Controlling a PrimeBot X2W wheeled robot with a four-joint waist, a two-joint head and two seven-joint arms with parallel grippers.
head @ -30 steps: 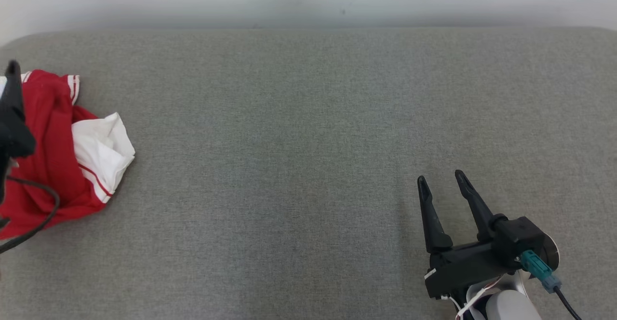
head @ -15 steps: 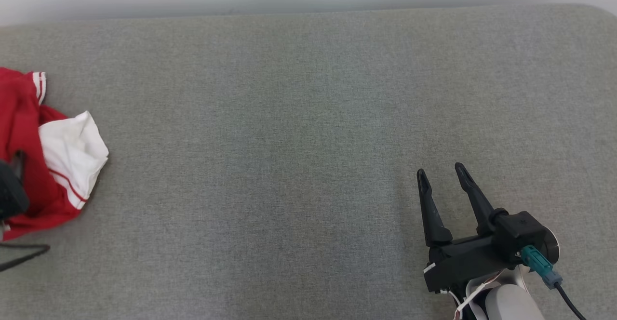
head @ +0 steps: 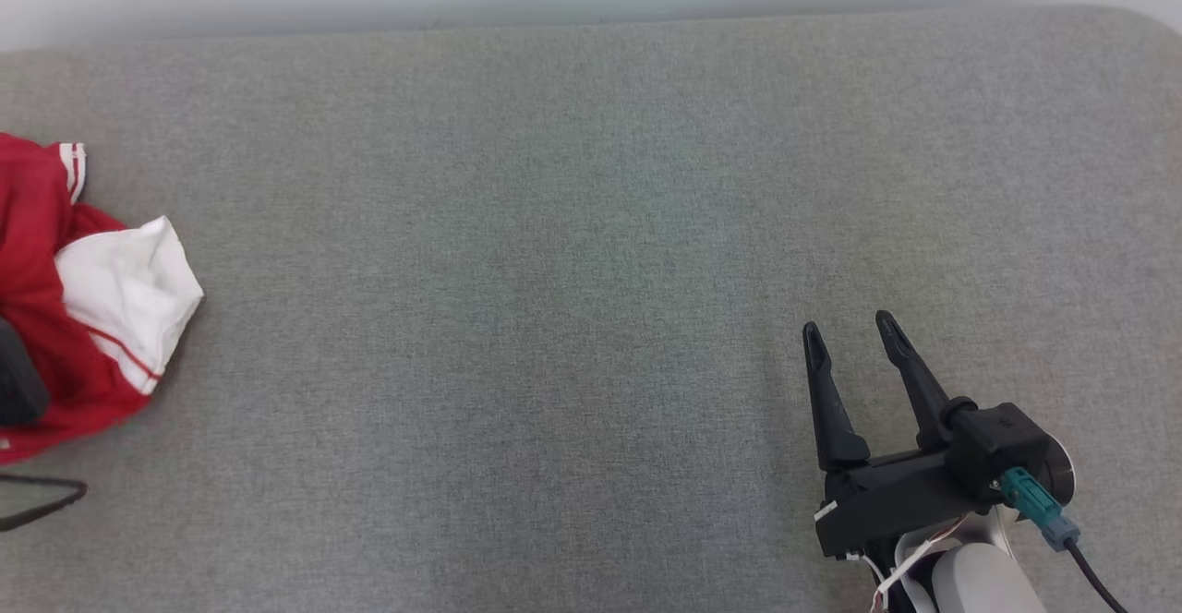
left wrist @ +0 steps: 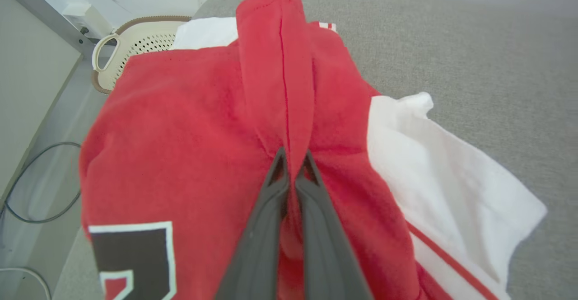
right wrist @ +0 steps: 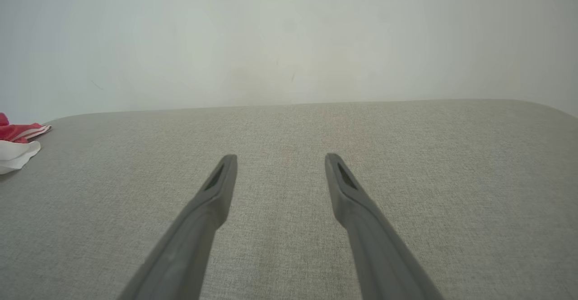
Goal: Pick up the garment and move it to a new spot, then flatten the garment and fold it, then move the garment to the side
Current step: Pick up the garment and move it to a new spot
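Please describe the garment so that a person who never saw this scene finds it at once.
Start from the wide grey padded surface. At its left edge lies a crumpled garment, pinched by the left gripper. It is bright red with white panels, against plain grey.

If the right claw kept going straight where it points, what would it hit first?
Probably the grey cushion ahead of the right gripper, else the wall beyond; depth is unclear. The garment lies well aside.

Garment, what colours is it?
The garment is red with white panels, clearest in the left wrist view.
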